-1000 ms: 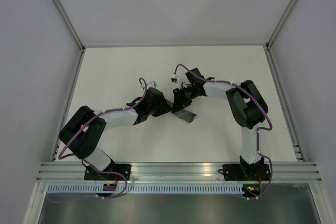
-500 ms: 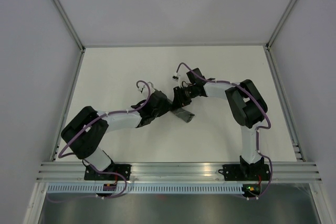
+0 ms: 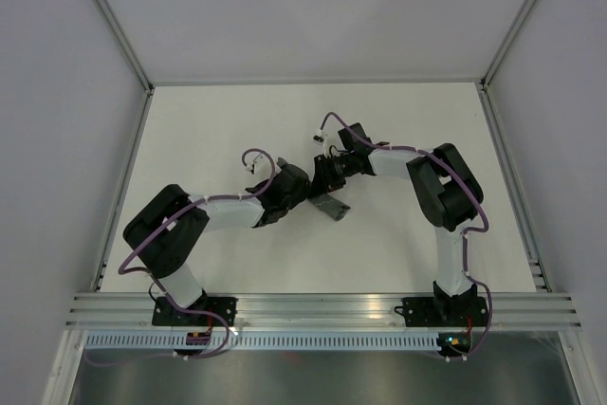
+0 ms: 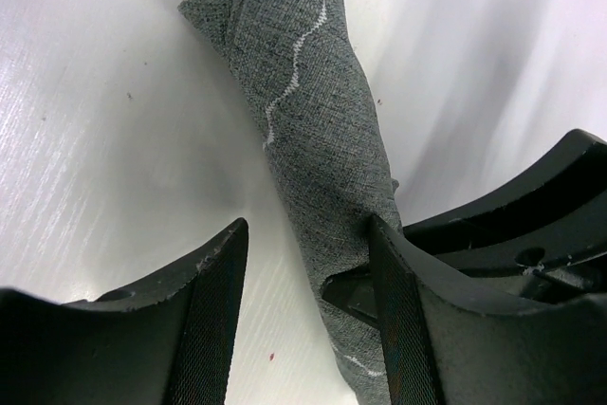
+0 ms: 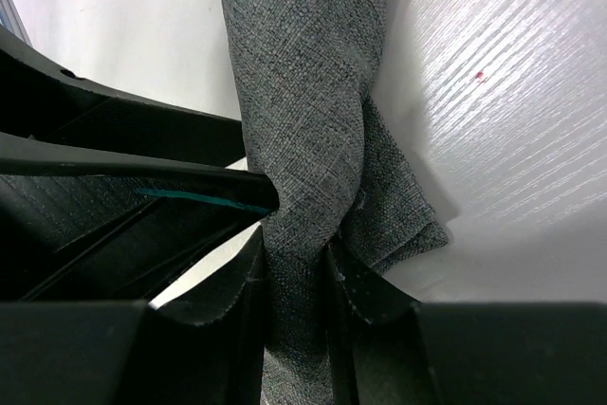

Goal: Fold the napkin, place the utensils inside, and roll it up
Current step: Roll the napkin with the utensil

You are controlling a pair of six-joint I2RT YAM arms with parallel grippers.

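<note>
The napkin (image 3: 331, 206) is a dark grey, tightly rolled bundle on the white table, mid-table between the two arms. In the right wrist view my right gripper (image 5: 296, 244) is shut on the roll (image 5: 303, 64), pinching its near end. In the left wrist view my left gripper (image 4: 305, 234) is open and straddles the roll (image 4: 313, 111), which lies against the right finger (image 4: 398, 310); the left finger stands apart from it. In the top view the left gripper (image 3: 305, 194) and the right gripper (image 3: 322, 187) nearly touch. No utensils show; the fork is hidden or out of view.
White table (image 3: 209, 130) with raised metal rails at the left, right and far edges. A small white connector (image 3: 316, 140) on the right arm's cable hangs just beyond the grippers. The aluminium base rail (image 3: 313, 305) runs along the near edge.
My left arm has shifted only a little, keeping its gripper at the roll beside the right gripper. The visible part of the napkin has shrunk and shifted slightly away. The right arm barely moved.
</note>
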